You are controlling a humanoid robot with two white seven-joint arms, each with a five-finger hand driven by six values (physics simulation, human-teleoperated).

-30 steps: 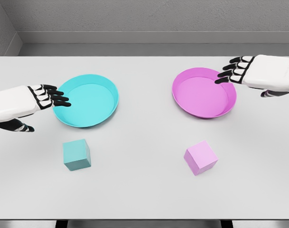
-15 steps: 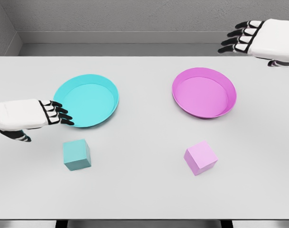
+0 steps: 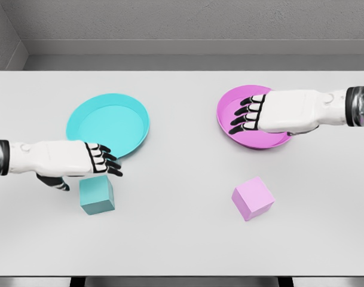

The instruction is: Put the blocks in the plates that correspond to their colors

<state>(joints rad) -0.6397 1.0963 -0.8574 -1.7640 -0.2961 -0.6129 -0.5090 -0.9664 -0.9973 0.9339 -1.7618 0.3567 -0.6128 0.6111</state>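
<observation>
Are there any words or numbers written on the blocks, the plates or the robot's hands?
None: no words, numbers or signs show anywhere.
The teal block, pink block, teal plate and pink plate are plain colours.
The left hand, right hand and table carry no writing.

We see a bare simulated test room: a plain white worktop (image 3: 182, 239) against grey concrete-like walls (image 3: 182, 21).
</observation>
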